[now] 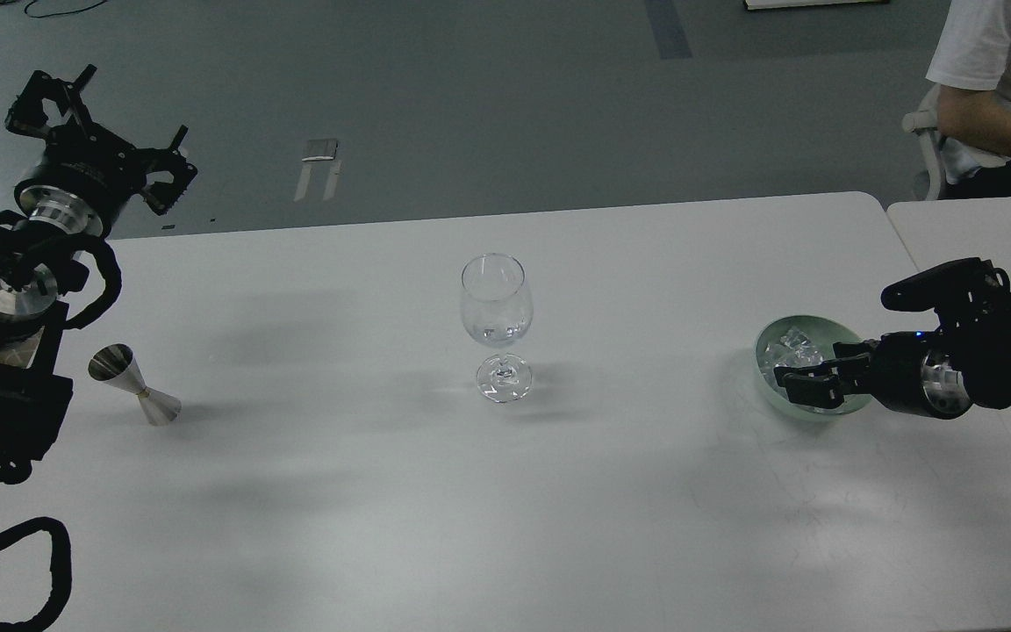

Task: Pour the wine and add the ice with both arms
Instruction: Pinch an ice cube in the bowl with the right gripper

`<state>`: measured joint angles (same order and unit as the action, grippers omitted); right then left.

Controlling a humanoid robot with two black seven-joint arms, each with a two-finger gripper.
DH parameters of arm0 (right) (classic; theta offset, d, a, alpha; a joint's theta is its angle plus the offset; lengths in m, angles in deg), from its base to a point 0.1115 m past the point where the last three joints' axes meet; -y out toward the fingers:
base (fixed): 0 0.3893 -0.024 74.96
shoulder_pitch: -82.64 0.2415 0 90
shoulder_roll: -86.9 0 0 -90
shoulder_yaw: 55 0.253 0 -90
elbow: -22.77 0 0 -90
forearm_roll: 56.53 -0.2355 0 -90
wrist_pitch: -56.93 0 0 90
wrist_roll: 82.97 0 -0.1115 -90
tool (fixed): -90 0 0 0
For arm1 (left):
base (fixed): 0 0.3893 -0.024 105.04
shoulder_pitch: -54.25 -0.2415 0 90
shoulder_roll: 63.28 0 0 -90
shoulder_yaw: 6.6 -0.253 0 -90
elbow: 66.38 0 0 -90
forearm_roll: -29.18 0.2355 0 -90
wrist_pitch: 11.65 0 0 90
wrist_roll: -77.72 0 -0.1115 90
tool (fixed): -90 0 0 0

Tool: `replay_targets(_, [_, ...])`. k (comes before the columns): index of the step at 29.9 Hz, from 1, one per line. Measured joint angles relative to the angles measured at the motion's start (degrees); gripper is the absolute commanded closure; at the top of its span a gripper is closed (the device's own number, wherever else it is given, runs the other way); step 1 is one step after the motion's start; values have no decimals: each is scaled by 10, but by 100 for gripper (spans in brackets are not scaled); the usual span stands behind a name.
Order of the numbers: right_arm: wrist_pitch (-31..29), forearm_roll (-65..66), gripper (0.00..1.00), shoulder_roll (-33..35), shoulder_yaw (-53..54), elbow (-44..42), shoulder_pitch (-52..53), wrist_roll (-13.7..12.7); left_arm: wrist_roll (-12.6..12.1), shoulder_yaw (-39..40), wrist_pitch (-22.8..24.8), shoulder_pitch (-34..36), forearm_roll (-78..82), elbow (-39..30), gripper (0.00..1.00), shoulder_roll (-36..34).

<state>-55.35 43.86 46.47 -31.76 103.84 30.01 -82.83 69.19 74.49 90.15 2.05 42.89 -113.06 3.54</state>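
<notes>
A clear wine glass (495, 323) stands upright at the table's middle, with a little clear wine (497, 333) at the bottom of its bowl. A pale green bowl (767, 379) at the right holds a heap of clear ice cubes (788, 348). My right gripper (797, 384) reaches in from the right and sits over the near part of the bowl, hiding some ice. Its dark fingers are partly open. My left gripper (102, 130) is raised at the far left, beyond the table's edge, with its fingers spread and empty.
A steel jigger (133, 385) stands on the white table (383, 509) at the left, below my left arm. A second table (979, 228) joins on the right. A seated person in a white shirt (997, 61) is at the back right.
</notes>
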Motion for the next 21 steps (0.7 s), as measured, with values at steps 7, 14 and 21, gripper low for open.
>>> replay_targets(7, [-4,0,44,7,-1,-1,-1,0,0,1,0,0,0,1,1,0])
replay_targets(14, [-13,0,66,8,-2,-1,-2,0,-1,2,0,-2,-1,1,1,-2])
replay_targets(21, [-24,0,73,8,-2,-1,-3,-1,-1,4,1,-5,-1,2,1,-4])
